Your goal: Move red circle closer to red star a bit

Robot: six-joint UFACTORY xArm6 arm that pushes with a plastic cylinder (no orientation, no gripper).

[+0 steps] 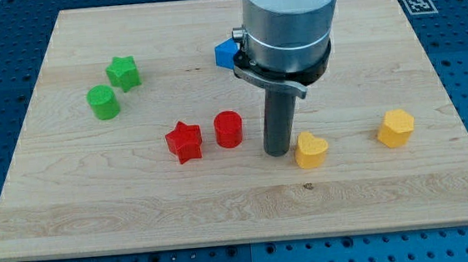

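Note:
The red circle [228,130] is a short red cylinder near the middle of the wooden board [139,205]. The red star [185,141] lies just to its left, with a narrow gap between them. My tip [277,151] rests on the board a short way to the right of the red circle, apart from it, and close to the left of a yellow heart [311,150].
A green star [123,73] and a green cylinder [104,102] sit at the view's upper left. A blue block [225,54] shows partly behind the arm. A yellow hexagonal block [395,127] lies at the right.

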